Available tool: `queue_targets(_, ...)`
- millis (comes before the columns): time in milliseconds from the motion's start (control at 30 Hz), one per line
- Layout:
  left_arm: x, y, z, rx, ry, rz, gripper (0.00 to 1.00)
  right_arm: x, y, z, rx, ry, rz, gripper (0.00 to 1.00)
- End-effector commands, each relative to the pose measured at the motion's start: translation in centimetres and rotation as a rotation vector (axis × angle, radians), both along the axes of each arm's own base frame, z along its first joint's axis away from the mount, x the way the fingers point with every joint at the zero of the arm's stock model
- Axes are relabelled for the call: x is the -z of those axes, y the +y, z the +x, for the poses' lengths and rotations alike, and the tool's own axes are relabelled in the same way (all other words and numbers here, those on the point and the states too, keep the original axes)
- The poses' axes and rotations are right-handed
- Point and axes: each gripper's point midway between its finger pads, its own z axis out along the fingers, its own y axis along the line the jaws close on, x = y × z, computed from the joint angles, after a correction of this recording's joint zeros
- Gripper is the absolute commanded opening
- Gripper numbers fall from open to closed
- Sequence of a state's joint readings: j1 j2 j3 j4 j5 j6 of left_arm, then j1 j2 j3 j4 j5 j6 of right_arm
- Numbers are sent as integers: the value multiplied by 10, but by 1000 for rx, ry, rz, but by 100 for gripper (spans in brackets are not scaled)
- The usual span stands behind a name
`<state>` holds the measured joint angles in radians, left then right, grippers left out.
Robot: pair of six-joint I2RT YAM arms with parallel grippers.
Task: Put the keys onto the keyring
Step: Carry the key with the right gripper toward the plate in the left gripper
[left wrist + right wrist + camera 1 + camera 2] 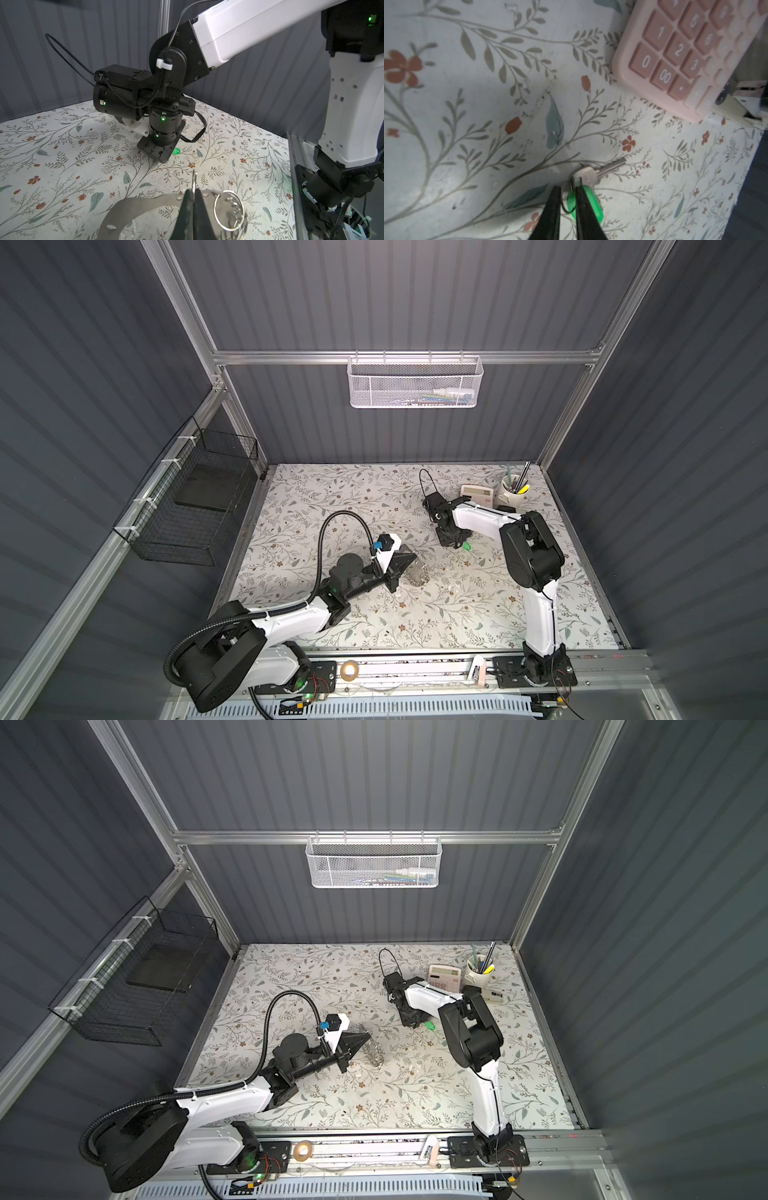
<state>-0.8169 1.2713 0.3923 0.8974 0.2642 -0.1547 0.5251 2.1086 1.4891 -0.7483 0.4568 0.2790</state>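
Top views: the left gripper (411, 561) is raised well above the tabletop (332, 497), with the keyring (417, 574) bunched as a silvery clump right at its tips. The right gripper (456, 540) points down, well apart from the left one. The green key (466, 547) lies just beside its fingers, on the side away from the left gripper.

Left wrist: the fingers are pressed together on a thin wire loop of the keyring (227, 209), which stands up between the tips. A flat holed band and more loops spread out below on either side. The green key (176, 151) peeps out well ahead.

Right wrist: the jaws stand a narrow gap apart, straddling a small dark ring (565, 205) and the edge of the green head. Whether they pinch it cannot be told. A silver key (602, 169) lies just past the tips. The calculator (675, 52) is farther ahead.

Judgement: the pickup of the key is in hand, with the keyring held ready. The next move calls for a firm pinch, a clean lift, then carrying the key across to the held loop. The thin pieces may slip.
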Motion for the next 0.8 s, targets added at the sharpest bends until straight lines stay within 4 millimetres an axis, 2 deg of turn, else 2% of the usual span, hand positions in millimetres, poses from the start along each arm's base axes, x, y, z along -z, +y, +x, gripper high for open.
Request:
queue_targets(0, -24, -3, -3, 23, -41, -61, 0, -2, -2, 4, 1, -8, -20, 16)
queue_targets(233, -25, -3, -4, 27, -42, -63, 0, -11, -5, 6, 8, -33, -28, 8)
queue_targets(433, -24, -4, -4, 28, -37, -61, 0, -31, -5, 5, 14, -96, 4, 0)
queue_targets(500, -25, -4, -4, 32, -38, -64, 0, -41, -4, 4, 10, -133, 34, 0)
queue_targets(633, -25, -4, -5, 34, -37, -62, 0, -62, 6, -1, -17, -228, 164, 0)
queue_targets(767, -22, -5, -4, 33, -30, -51, 0, -89, 25, -8, -95, -358, 354, 0)
